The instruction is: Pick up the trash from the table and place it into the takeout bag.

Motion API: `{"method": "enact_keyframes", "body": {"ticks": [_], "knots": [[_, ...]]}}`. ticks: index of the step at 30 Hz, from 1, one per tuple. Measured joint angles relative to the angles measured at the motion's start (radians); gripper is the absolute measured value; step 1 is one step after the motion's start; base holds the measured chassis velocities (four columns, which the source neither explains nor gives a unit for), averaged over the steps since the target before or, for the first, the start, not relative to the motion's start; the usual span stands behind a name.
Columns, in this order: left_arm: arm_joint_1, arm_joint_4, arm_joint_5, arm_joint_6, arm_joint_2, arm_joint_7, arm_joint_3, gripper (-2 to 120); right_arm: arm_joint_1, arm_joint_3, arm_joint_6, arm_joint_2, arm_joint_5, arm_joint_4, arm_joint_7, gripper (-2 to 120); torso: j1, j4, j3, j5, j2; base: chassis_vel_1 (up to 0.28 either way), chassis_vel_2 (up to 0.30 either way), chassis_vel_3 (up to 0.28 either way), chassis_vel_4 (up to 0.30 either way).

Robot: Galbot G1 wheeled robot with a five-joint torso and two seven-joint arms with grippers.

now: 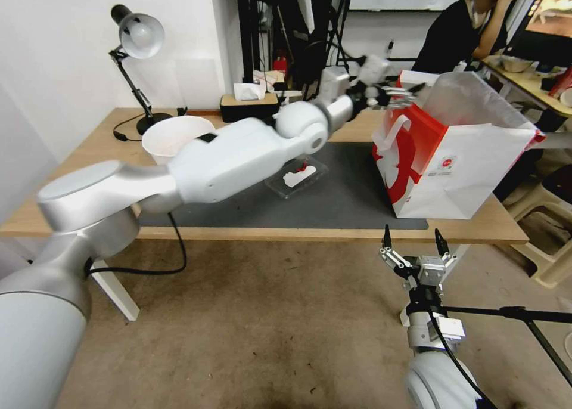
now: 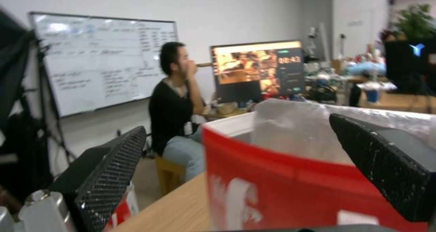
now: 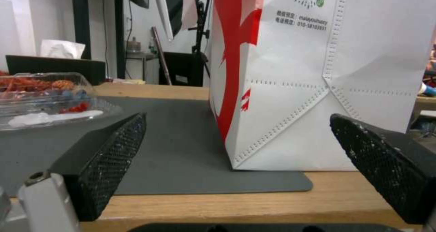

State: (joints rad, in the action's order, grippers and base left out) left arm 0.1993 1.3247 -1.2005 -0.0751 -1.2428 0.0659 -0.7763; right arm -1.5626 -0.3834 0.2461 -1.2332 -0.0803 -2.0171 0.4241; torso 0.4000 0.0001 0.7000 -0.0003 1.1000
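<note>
On the table (image 1: 77, 158) I count one takeout bag (image 1: 471, 176), one clear plastic tray (image 1: 297, 176) with red and white scraps in it, and one white bowl (image 1: 173, 136) — no other litter shows from my head camera. The bag stands upright at the right end of the dark mat (image 1: 333, 200), mouth open, its silvery lining (image 1: 471, 102) showing, its near bottom corner close to the mat's front edge. The tray lies mid-mat, partly behind my left forearm; the bowl sits toward the left end, also half hidden by that arm.

My left gripper (image 1: 396, 96) is stretched across the table, up at the bag's far top rim, fingers spread with nothing between them; from its wrist camera the red side panel (image 2: 281, 187) and lining sit just ahead of the pads (image 2: 113, 167). My right gripper (image 1: 414, 242) is held just above table height, in front of the front table edge, right of centre, fingers wide apart and empty, looking level at the bag's white face (image 3: 318, 89) and the tray (image 3: 45, 99).

Around the work: a desk lamp (image 1: 138, 39) and a tissue box (image 1: 249, 102) along the back edge. Open mat lies between tray and bag — the left arm spans the air above it.
</note>
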Motion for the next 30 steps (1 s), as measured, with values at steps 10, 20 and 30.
{"method": "enact_keyframes", "body": {"ticks": [10, 20, 30], "knots": [[-0.136, 0.086, 0.005, 0.033, 0.133, 0.052, 0.160, 100, -0.004, -0.001, -0.004, -0.004, 0.000, -0.010, 0.000, 100, 0.000, -0.0002, 0.000, 0.0001, 0.000, 0.000, 0.000, 0.000, 0.000], [-0.317, 0.212, 0.049, 0.032, 0.297, 0.045, 0.304, 100, -0.005, -0.002, -0.007, -0.004, 0.002, -0.014, 0.000, 100, 0.000, -0.0002, 0.000, 0.0001, 0.000, 0.000, 0.000, 0.000, 0.000], [-0.546, 0.328, 0.113, 0.031, 0.402, 0.034, 0.505, 100, -0.001, 0.003, -0.014, -0.005, 0.006, -0.013, 0.000, 100, 0.000, -0.0003, 0.000, 0.0005, 0.000, 0.000, 0.000, 0.000, 0.000]]}}
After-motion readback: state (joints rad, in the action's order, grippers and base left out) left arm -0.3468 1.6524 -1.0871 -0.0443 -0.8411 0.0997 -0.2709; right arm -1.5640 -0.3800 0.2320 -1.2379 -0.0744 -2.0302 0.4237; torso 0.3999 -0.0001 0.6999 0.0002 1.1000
